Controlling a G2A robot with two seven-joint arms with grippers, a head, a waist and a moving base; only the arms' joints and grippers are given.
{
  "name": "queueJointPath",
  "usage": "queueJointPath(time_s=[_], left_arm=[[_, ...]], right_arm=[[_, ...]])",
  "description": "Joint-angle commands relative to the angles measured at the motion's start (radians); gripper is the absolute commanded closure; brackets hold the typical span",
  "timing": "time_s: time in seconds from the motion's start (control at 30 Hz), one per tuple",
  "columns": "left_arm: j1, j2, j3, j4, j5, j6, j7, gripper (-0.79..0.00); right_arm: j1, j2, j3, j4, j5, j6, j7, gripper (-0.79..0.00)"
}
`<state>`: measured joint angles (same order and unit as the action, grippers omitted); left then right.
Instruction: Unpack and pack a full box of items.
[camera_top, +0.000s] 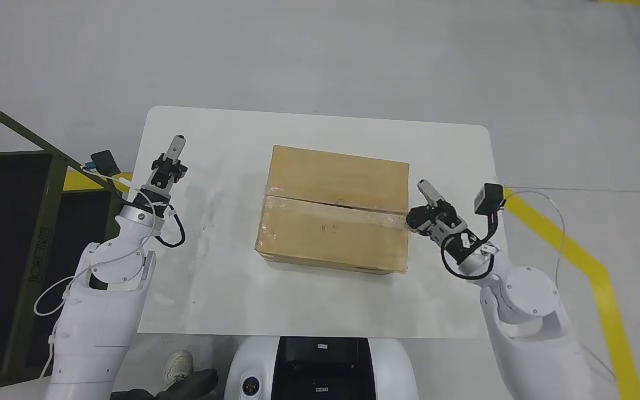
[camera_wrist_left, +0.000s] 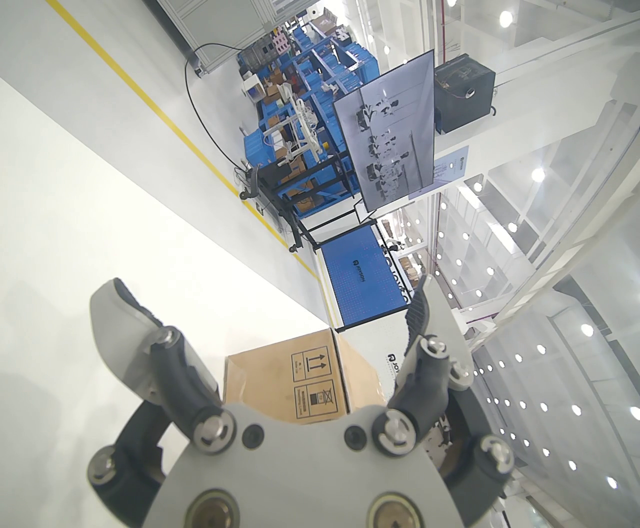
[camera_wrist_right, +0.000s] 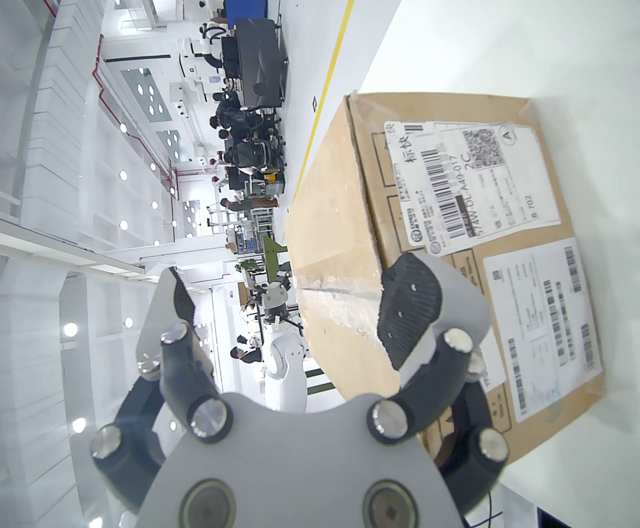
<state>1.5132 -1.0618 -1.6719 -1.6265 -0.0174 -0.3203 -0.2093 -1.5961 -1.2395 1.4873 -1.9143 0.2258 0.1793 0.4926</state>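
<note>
**Box**: one, brown corrugated cardboard, rectangular. It stood flat on its base near the middle of the white table, with its long sides running across the table and the whole box turned slightly askew to the table's edges. The top flaps were shut and met along a lengthwise centre seam covered with clear tape. One short end carried white shipping labels with barcodes. The opposite short end bore printed black handling symbols, including upward arrows. The contents were hidden.
</note>
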Motion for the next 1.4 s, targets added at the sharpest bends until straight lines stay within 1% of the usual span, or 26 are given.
queueJointPath(time_s=[0.0,0.17,0.47,0.7,0.97,1.07,1.2,1.37], left_arm=[[0.000,0.000,0.000,0.000,0.000,0.000,0.000,-0.785],[0.000,0.000,0.000,0.000,0.000,0.000,0.000,-0.785],[0.000,0.000,0.000,0.000,0.000,0.000,0.000,-0.785],[0.000,0.000,0.000,0.000,0.000,0.000,0.000,-0.785],[0.000,0.000,0.000,0.000,0.000,0.000,0.000,-0.785],[0.000,0.000,0.000,0.000,0.000,0.000,0.000,-0.785],[0.000,0.000,0.000,0.000,0.000,0.000,0.000,-0.785],[0.000,0.000,0.000,0.000,0.000,0.000,0.000,-0.785]], right_arm=[[-0.007,0.001,0.006,0.000,0.006,-0.008,-0.003,-0.785],[-0.016,0.003,0.013,-0.005,0.013,-0.014,-0.004,-0.785],[0.021,0.005,-0.023,0.020,0.011,-0.011,0.013,-0.785],[0.022,0.007,-0.018,0.029,0.017,-0.012,0.006,-0.785],[-0.014,0.014,0.065,0.001,0.032,-0.072,-0.041,-0.785],[-0.014,0.016,0.099,0.011,0.047,-0.094,-0.050,-0.785],[-0.003,0.019,0.138,0.038,0.078,-0.126,-0.045,-0.785],[0.005,0.025,0.187,0.051,0.089,-0.136,-0.026,-0.785]])
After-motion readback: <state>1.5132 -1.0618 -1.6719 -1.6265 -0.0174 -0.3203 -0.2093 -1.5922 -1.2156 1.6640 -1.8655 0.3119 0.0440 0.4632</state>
